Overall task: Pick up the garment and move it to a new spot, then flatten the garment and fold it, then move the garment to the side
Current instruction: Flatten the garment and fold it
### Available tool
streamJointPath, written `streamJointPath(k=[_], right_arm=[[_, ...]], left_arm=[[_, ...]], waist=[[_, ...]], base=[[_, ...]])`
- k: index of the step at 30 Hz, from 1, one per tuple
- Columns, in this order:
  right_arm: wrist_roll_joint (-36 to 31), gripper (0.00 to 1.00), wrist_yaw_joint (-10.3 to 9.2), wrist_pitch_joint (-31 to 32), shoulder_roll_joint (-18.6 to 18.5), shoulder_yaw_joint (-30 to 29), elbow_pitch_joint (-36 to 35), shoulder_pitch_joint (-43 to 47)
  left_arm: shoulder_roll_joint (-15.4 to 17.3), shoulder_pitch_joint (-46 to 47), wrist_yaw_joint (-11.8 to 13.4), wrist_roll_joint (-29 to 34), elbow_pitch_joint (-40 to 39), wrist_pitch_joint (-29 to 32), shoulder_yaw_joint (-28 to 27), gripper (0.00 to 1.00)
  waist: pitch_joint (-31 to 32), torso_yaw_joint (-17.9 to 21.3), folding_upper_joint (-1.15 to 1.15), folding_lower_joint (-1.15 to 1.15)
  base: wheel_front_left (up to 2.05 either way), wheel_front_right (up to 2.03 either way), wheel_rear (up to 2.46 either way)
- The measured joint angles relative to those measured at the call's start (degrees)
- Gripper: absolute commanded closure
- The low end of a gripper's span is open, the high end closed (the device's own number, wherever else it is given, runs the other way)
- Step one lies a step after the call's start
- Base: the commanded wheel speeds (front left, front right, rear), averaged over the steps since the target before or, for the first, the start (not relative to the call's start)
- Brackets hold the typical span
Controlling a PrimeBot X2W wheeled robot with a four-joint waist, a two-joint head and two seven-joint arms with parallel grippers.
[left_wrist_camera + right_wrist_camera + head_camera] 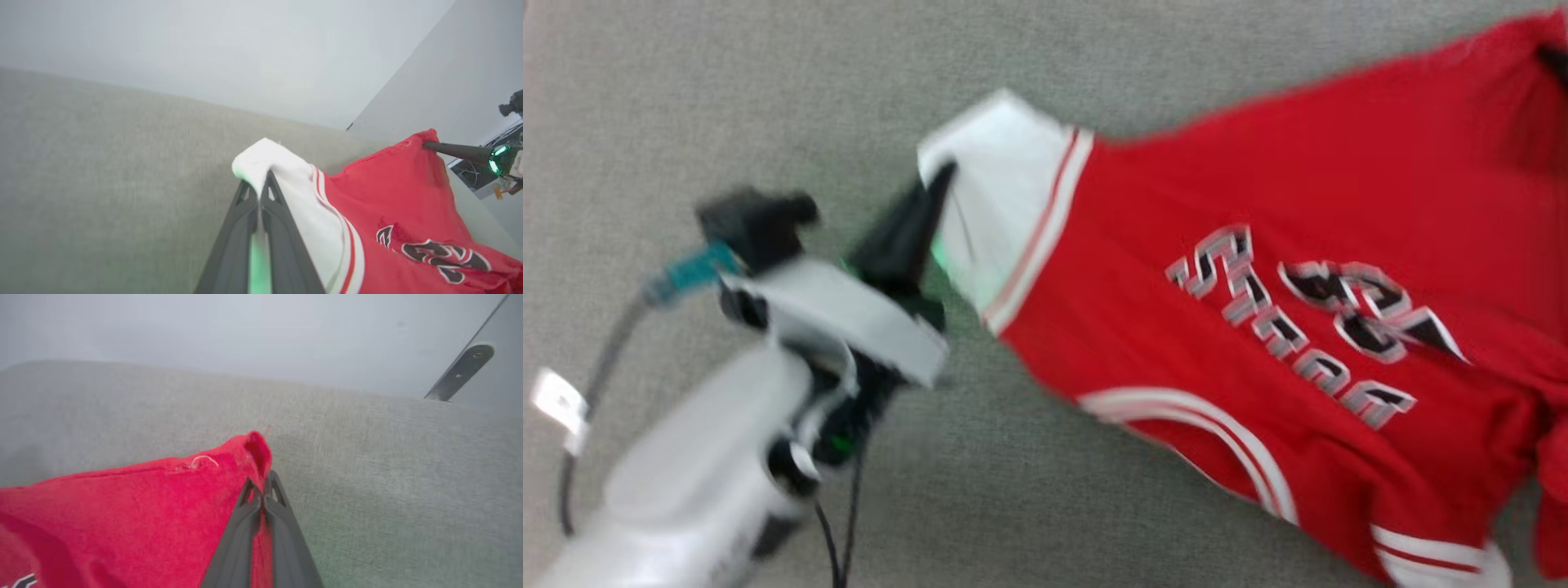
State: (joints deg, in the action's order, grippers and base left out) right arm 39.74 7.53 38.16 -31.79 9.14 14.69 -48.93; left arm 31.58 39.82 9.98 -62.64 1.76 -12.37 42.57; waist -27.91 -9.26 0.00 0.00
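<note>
The garment (1258, 245) is a red T-shirt with white sleeves, striped trim and a black-and-white print, spread across the grey fabric surface (727, 98). My left gripper (943, 175) is shut on the white sleeve (1005, 188); in the left wrist view the gripper (261, 179) pinches the sleeve (282, 163) between its closed fingers. My right gripper (261, 484) is shut on a raised red corner of the garment (163, 498). From the left wrist that right gripper (427, 144) shows at the far right, holding the lifted red corner (408, 163).
A grey fabric surface (388, 457) lies under everything, with a pale wall (245, 49) behind it. A metal bracket (461, 369) sits at the wall past the surface's far edge. A cable (596, 384) trails from my left arm.
</note>
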Motion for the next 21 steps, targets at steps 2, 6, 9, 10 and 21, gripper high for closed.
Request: streamJointPath(k=[2, 6, 9, 10, 21], right_arm=[[-0.6, 1.00, 0.00, -2.8, 1.7, -2.4, 1.7, -2.3], [-2.5, 1.00, 0.00, -8.0, 4.7, -6.5, 5.4, -8.0], [-4.3, 1.00, 0.00, -12.0, 6.8, -9.1, 8.5, -13.1], [-4.6, 1.00, 0.00, -13.3, 7.4, -10.1, 9.5, -15.1], [-9.9, 1.00, 0.07, -27.5, 13.0, -13.4, 21.4, -37.7]], left_arm=[[-0.1, 3.0, -1.2, -1.5, 0.9, 0.4, -2.1, 1.00], [-0.1, 10.6, -2.8, -4.1, 4.9, 2.2, -6.0, 1.00], [-1.5, 18.1, -4.3, -6.3, 10.0, 4.0, -8.7, 1.00], [-2.5, 20.9, -4.8, -7.3, 12.4, 4.6, -9.6, 1.00], [-7.7, 53.3, -7.9, -0.7, 39.8, 0.9, -11.7, 1.00]], waist=[[0.2, 0.6, 0.00, 0.00], [0.4, 1.9, 0.00, 0.00], [0.1, 2.9, 0.00, 0.00], [-0.1, 3.1, 0.00, 0.00], [-3.6, 6.1, 0.00, 0.00]], base=[[0.00, 0.00, 0.00], [0.00, 0.00, 0.00], [0.00, 0.00, 0.00], [0.00, 0.00, 0.00], [0.00, 0.00, 0.00]])
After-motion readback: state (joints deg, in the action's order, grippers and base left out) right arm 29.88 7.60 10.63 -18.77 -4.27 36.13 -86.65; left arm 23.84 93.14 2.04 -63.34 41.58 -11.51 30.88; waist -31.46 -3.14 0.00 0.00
